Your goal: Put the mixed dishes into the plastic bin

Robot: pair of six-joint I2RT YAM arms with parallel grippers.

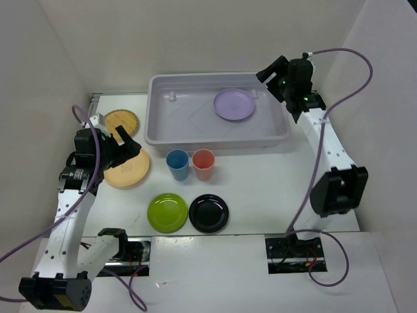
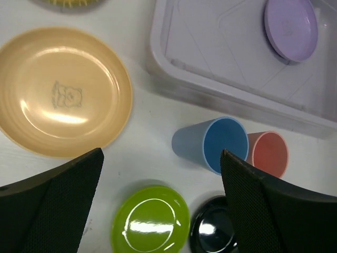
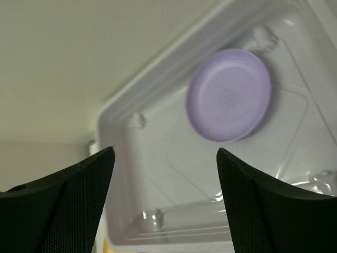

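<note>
One lilac plate (image 1: 234,104) lies in the bin (image 1: 215,138) near the right hand (image 3: 165,152).

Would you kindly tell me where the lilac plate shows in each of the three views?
Top external: lilac plate upper middle, in the plastic bin's right half.
Left wrist: lilac plate at top right.
Right wrist: lilac plate upper right of centre.
Shared landmark: the plastic bin around it.

From the left wrist, you get only a sliver of the disc (image 2: 68,2) at the top edge; the black plate (image 2: 210,234) is cut off below.
</note>
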